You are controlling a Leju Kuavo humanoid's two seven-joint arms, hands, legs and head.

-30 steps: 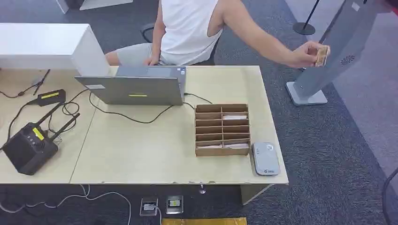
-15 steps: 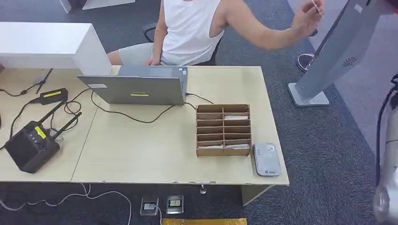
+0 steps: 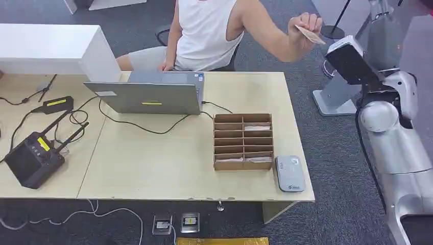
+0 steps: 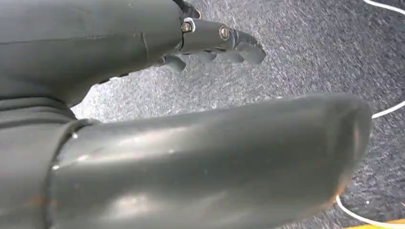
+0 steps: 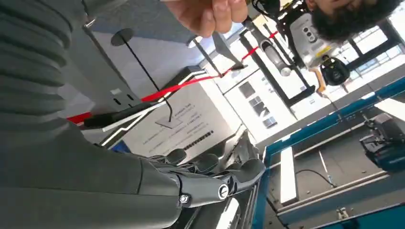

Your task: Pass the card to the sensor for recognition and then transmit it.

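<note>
A seated person at the far side of the table holds a pale card (image 3: 310,33) in a raised hand (image 3: 301,28), out over the carpet past the table's right end. My right arm (image 3: 380,115) reaches up toward it from the right. My right hand (image 5: 210,181) has its fingers spread and holds nothing, and the person's fingers (image 5: 210,14) hover a short way beyond it. The grey card sensor (image 3: 289,173) lies flat at the table's near right corner. My left hand (image 4: 215,38) hangs over the carpet, fingers extended, with nothing in it.
A cardboard card organiser (image 3: 242,141) stands just left of the sensor. A laptop (image 3: 148,94), cables and a black radio unit (image 3: 33,158) take up the table's left half. A grey kiosk's base (image 3: 334,102) stands on the carpet to the right.
My right arm has risen into the head view on the right. The person's hand swung the card up high, then lowered it to the left, close to my arm.
</note>
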